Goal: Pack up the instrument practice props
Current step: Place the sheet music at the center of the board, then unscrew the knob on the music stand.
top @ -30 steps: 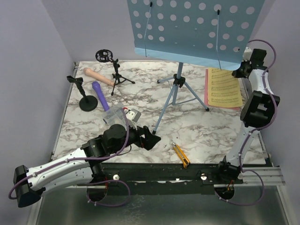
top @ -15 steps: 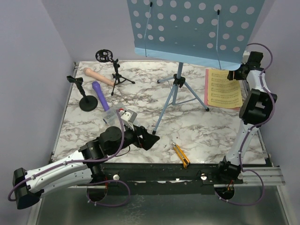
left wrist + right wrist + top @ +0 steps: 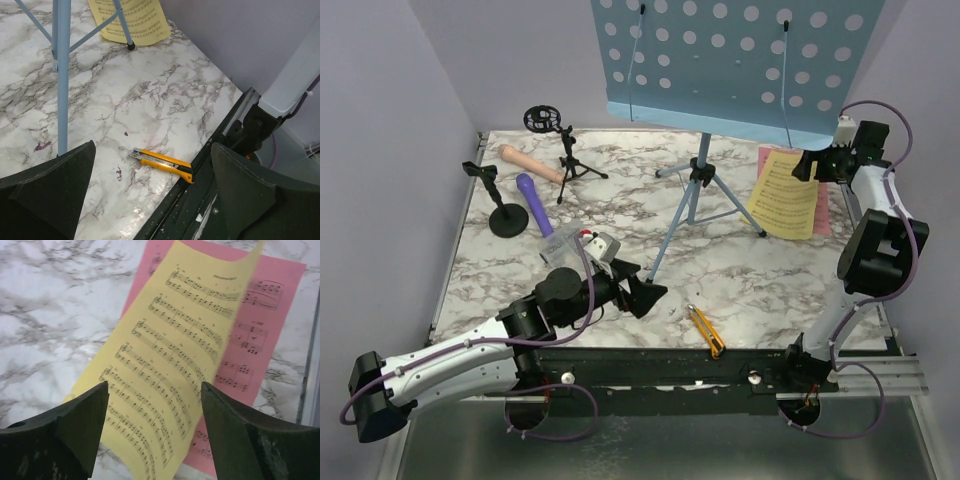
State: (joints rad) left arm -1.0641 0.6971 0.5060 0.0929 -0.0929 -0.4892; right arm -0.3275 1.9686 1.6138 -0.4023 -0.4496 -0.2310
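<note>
Marble table (image 3: 740, 270); purple microphone (image 3: 534, 203) only in overhead view

Yellow page (image 3: 165, 380) (askew) overlaps pink page (image 3: 272, 315).

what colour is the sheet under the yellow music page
The lower sheet is pink, clearest in the right wrist view.

music rack (image 3: 720, 112): top cropped | pink page (image 3: 280, 300): partly under yellow page (image 3: 165, 365)
</note>
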